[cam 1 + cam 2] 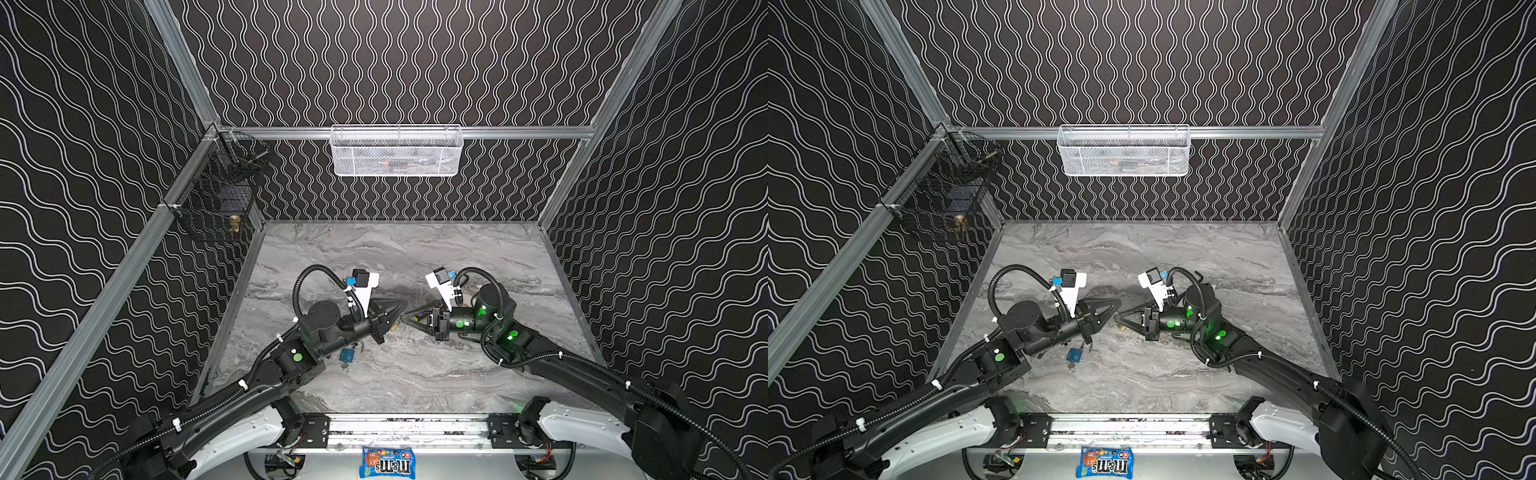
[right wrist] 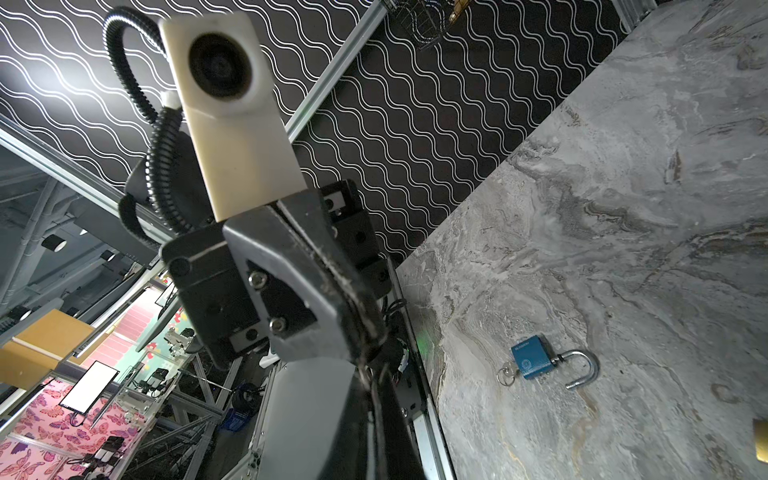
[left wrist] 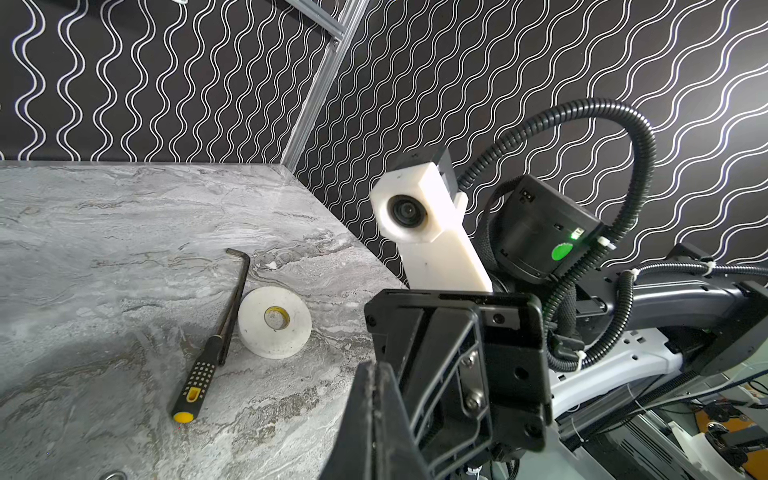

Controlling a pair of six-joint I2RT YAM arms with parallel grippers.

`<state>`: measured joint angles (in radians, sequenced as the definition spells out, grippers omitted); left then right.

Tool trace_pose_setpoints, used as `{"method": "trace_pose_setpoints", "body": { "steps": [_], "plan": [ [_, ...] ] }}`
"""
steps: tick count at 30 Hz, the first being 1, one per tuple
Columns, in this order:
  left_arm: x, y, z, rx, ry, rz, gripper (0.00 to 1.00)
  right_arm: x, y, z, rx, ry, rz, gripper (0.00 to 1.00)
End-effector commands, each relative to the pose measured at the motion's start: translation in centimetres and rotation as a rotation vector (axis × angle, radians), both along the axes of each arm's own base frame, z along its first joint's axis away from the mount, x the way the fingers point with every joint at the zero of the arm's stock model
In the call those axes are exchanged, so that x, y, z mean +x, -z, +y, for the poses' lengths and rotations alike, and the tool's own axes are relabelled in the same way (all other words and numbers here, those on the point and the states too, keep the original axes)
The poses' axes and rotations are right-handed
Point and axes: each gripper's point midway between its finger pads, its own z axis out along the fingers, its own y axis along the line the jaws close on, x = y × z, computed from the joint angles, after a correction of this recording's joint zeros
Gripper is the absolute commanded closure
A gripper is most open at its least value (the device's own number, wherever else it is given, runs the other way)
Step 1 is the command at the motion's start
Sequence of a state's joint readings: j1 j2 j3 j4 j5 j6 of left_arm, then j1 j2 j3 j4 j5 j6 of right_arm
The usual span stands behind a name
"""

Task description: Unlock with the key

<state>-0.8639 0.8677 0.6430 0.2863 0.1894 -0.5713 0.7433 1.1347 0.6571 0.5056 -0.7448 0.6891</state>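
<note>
Padlock last; claws first. Left gripper: pinched fully shut, empty. Right gripper: likewise closed on nothing, almost tip to tip with the left, high over the middle of the marble table. Below those tips, a small brass-coloured thing, too small to name.

Farther out, beside the left arm's wrist and apart from both claws: the blue padlock, flat on the marble, shackle swung open, key seated in the end opposite the shackle. Looks unlocked already, judging by that shackle.

Handling, as a guess: solid metal, rigid, dense for its bulk, smooth-sided, prone to skate on the polished top. Best taken across the two broad blue faces with one claw. Key bow pinched flat-on with the other, lightly, being thin and easy to twist out of line. Loose shackle likely to swing if lifted.

Behind the right arm: screwdriver, hex key, white disc, touched by neither claw.
</note>
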Motion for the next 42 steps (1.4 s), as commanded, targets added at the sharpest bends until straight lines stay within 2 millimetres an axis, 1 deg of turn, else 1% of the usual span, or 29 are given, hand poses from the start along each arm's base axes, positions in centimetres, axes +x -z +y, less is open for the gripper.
{"method": "trace_pose_setpoints", "body": {
  "steps": [1, 2, 4, 6, 9, 10, 17, 21, 24, 29, 32, 35, 38, 39, 42],
  "plan": [
    [-0.3, -1.1, -0.1, -0.002, 0.022, -0.027, 1.00, 0.7, -0.8, 0.1, 0.015, 0.030, -0.016, 1.00],
    [-0.3, -1.2, -0.2, 0.007, 0.023, -0.026, 1.00, 0.7, -0.7, 0.1, 0.008, 0.027, -0.013, 1.00],
    [-0.1, -1.3, -0.2, 0.021, 0.017, -0.021, 0.85, 0.6, -0.5, 0.1, 0.001, 0.019, -0.014, 1.00],
    [0.0, -1.4, 0.0, 0.027, 0.007, -0.013, 0.74, 0.5, -0.3, -0.1, -0.006, 0.024, -0.012, 1.00],
    [0.1, -1.9, 0.4, 0.018, -0.013, -0.015, 0.63, 0.6, 0.1, -0.5, -0.020, 0.040, -0.002, 1.00],
    [0.1, -2.0, 0.5, 0.019, -0.020, -0.016, 0.61, 0.6, 0.2, -0.6, -0.026, 0.042, -0.002, 1.00],
    [0.6, -1.5, 1.3, 0.062, -0.068, 0.008, 0.58, 0.7, 1.3, -1.6, -0.089, 0.089, 0.004, 1.00],
    [1.0, -1.1, 1.7, 0.063, -0.106, 0.053, 0.56, 1.7, 2.2, -2.3, -0.152, 0.167, -0.004, 1.00],
    [1.4, -1.1, 2.0, 0.044, -0.138, 0.124, 0.52, 2.2, 2.0, -2.4, -0.172, 0.202, -0.021, 1.00],
    [1.5, -1.4, 1.8, 0.003, -0.145, 0.212, 0.52, 2.7, 1.6, -2.2, -0.199, 0.243, -0.075, 1.00],
    [1.5, -1.7, 1.9, -0.008, -0.148, 0.212, 0.50, 2.9, 1.8, -2.1, -0.233, 0.267, -0.107, 1.00],
    [1.9, -1.3, 2.5, 0.023, -0.187, 0.212, 0.49, 3.2, 2.2, -2.1, -0.247, 0.289, -0.100, 1.00],
    [2.6, 0.0, 3.0, 0.086, -0.239, 0.228, 0.48, 3.1, 2.8, -1.9, -0.258, 0.277, -0.077, 1.00],
    [2.8, 0.6, 3.1, 0.113, -0.254, 0.235, 0.46, 3.1, 3.3, -2.0, -0.270, 0.278, -0.067, 1.00],
    [3.7, 3.1, 3.8, 0.230, -0.321, 0.268, 0.45, 3.0, 4.5, -2.5, -0.293, 0.295, -0.054, 1.00]
  ]
}}
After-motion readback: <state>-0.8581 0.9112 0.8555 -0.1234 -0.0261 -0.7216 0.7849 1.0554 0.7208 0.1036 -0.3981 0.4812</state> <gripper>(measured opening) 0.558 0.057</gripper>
